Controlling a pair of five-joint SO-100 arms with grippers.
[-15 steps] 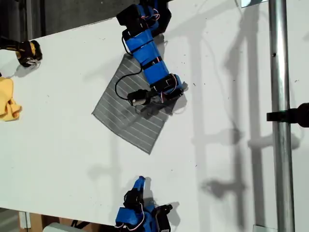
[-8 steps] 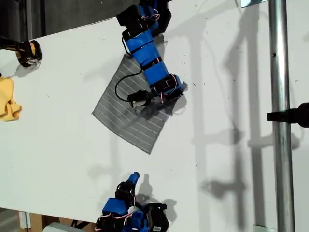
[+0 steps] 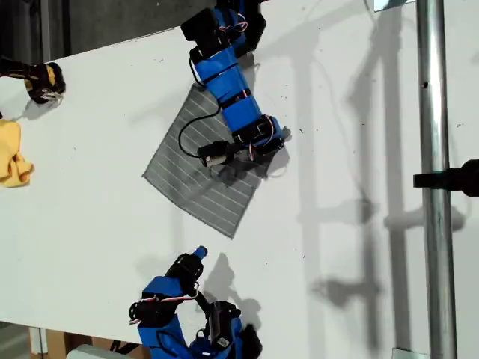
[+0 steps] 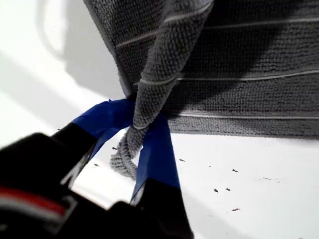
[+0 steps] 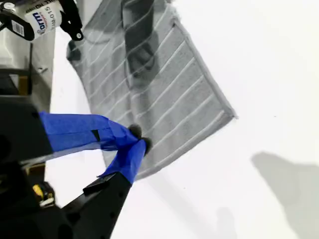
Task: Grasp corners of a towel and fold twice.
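My first end effector [image 4: 144,144] has its blue-taped jaws pinched tight on a bunched corner [image 4: 132,149] of the towel [image 3: 206,168], and the first wrist view shows grey fabric squeezed between the tips with a little tail hanging out below. In the exterior view that's the arm reaching in from 12 o'clock, sitting over the towel's 3 o'clock corner.

My second end effector [image 5: 134,139] looks closed, or very nearly (the taped tips meet with nothing between them as far as I can tell). It hovers just off the towel's edge in its own wrist view, and in the exterior view [image 3: 191,258] it's at 6 o'clock, near the towel's lowest corner [image 3: 233,236] but apart from it.

The towel lies mostly flat on the white table [image 3: 337,247], turned like a diamond, roughly centre and a bit toward 11 o'clock in the exterior view. There's a yellow cloth [image 3: 13,157] way over at 9 o'clock, not involved.

So I'd say we're in the grab-the-corners step, with one corner held and no fold made yet. The next move probably calls for the second end effector to open up, slide to that lowest corner and pinch it before both lift together.
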